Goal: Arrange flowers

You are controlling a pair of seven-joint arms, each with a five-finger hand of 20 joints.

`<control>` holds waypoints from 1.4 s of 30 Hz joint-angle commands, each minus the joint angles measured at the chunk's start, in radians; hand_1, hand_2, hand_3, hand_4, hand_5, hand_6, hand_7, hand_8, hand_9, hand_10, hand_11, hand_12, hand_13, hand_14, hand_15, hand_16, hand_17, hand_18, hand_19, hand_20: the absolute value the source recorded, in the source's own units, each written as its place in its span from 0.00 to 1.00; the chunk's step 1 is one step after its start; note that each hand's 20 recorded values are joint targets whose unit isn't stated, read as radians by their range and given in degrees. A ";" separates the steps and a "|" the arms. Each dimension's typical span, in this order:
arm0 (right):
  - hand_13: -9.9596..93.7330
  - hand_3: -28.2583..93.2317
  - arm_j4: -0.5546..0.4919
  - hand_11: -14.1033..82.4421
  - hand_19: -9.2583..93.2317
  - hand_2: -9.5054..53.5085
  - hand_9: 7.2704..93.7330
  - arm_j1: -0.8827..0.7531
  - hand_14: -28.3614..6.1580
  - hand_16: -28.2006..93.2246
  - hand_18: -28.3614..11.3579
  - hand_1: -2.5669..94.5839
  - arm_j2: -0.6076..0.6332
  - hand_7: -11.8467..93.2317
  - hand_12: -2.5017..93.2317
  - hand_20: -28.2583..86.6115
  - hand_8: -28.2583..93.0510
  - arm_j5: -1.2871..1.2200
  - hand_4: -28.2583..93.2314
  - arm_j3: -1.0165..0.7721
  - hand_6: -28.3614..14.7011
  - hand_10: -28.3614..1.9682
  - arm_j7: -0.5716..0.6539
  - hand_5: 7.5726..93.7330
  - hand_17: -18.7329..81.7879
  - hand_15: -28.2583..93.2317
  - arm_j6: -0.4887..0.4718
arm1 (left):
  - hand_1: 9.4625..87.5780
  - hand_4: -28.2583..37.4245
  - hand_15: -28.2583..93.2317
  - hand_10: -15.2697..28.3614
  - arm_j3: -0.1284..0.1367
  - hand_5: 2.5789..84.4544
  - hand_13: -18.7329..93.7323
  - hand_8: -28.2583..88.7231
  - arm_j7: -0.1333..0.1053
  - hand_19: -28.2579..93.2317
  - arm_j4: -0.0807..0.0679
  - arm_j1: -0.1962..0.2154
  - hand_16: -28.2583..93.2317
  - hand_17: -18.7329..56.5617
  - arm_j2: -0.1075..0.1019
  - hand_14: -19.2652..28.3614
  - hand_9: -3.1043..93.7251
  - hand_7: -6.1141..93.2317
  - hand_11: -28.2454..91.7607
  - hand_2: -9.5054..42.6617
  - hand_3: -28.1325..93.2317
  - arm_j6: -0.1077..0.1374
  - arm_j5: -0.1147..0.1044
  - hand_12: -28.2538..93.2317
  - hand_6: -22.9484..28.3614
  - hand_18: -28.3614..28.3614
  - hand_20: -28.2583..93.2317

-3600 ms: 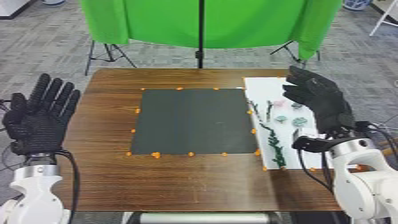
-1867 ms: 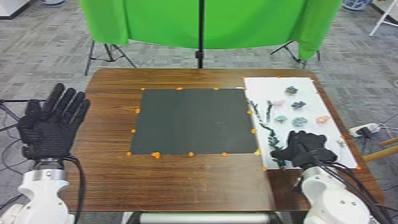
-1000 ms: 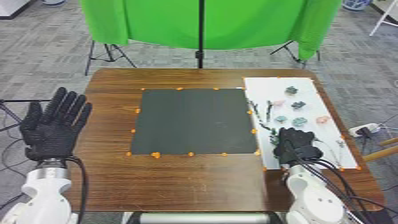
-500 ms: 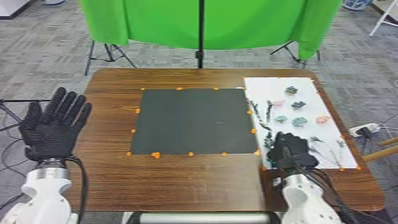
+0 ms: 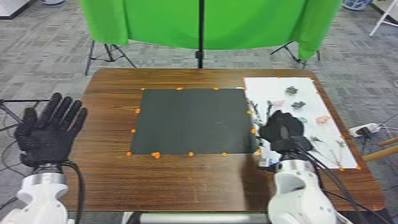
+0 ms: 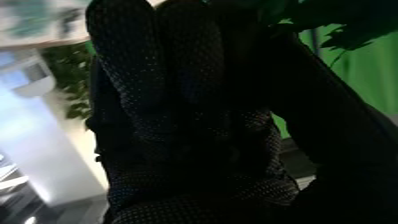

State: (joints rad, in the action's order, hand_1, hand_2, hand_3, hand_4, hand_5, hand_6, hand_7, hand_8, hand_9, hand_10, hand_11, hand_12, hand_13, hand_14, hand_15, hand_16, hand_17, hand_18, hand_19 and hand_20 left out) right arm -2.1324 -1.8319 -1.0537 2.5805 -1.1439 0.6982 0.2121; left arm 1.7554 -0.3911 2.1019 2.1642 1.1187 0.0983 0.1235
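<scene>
Over the white rectangular sheet (image 5: 266, 88), the black-gloved right hand (image 5: 284, 128) is closed round a green leafy stem (image 6: 306, 12). Well left of the sheet, the black-gloved left hand (image 5: 44, 144) is partly open. A small pink flower (image 5: 322, 120) lies on the sheet.

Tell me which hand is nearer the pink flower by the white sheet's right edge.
Right. The right hand is over the white sheet, just left of the pink flower; the left hand is far across, by the table's left edge.

Green cloth (image 5: 253, 25) behind brown wooden table (image 5: 200, 185); grey patterned floor (image 5: 160, 57).
</scene>
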 commanded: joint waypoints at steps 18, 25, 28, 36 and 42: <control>0.91 0.95 0.484 0.32 0.88 0.00 1.00 0.469 0.61 0.60 0.03 0.49 -0.433 0.34 0.41 0.41 0.41 -0.044 0.17 0.375 0.65 0.58 -0.010 0.99 0.50 0.52 -0.207 | 0.21 0.00 0.46 0.68 -0.036 0.53 0.43 0.18 0.078 0.52 -0.075 -0.033 0.19 0.17 -0.074 0.74 0.44 0.13 0.35 0.39 0.86 -0.114 0.066 0.31 0.64 0.77 0.32; 0.89 0.94 0.512 0.31 0.89 0.00 1.00 0.458 0.60 0.59 0.01 0.50 -0.488 0.34 0.43 0.42 0.42 -0.014 0.15 0.447 0.65 0.58 0.020 0.97 0.49 0.55 -0.290 | 0.22 0.00 0.46 0.69 -0.075 0.53 0.43 0.18 0.090 0.52 -0.085 -0.070 0.19 0.17 -0.090 0.74 0.44 0.13 0.35 0.39 0.86 -0.096 0.061 0.31 0.64 0.77 0.33; 0.89 0.93 0.519 0.31 0.89 0.00 1.00 0.454 0.60 0.58 0.01 0.51 -0.505 0.35 0.44 0.42 0.42 -0.020 0.15 0.453 0.65 0.58 0.035 0.96 0.49 0.56 -0.305 | 0.22 0.00 0.46 0.69 -0.096 0.53 0.43 0.18 0.097 0.52 -0.094 -0.091 0.19 0.17 -0.099 0.74 0.44 0.13 0.35 0.39 0.86 -0.097 0.050 0.31 0.64 0.77 0.33; 0.84 0.89 0.522 0.35 0.88 0.00 0.96 0.447 0.48 0.48 0.00 0.50 -0.504 0.37 0.41 0.45 0.35 -0.057 0.06 0.453 0.59 0.53 0.033 0.87 0.47 0.64 -0.271 | 0.22 0.00 0.47 0.69 -0.101 0.53 0.43 0.18 0.090 0.52 -0.096 -0.099 0.19 0.17 -0.102 0.74 0.44 0.13 0.36 0.39 0.86 -0.095 0.051 0.31 0.64 0.77 0.33; 0.83 0.91 0.524 0.45 0.88 0.00 0.90 0.444 0.43 0.43 0.00 0.43 -0.506 0.28 0.28 0.45 0.24 -0.060 0.04 0.443 0.54 0.40 0.026 0.82 0.47 0.66 -0.279 | 0.22 0.00 0.47 0.69 -0.110 0.54 0.43 0.18 0.089 0.52 -0.102 -0.110 0.19 0.17 -0.100 0.75 0.44 0.13 0.36 0.39 0.86 -0.099 0.046 0.31 0.64 0.77 0.33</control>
State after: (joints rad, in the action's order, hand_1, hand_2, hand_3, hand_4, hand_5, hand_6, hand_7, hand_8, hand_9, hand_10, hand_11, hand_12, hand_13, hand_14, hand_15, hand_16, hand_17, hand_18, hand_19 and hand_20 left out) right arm -1.6091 -1.3793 -1.5499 2.5217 -0.6938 0.7271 -0.0712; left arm 1.6551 -0.3061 2.0108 2.0504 1.0170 -0.0059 0.1776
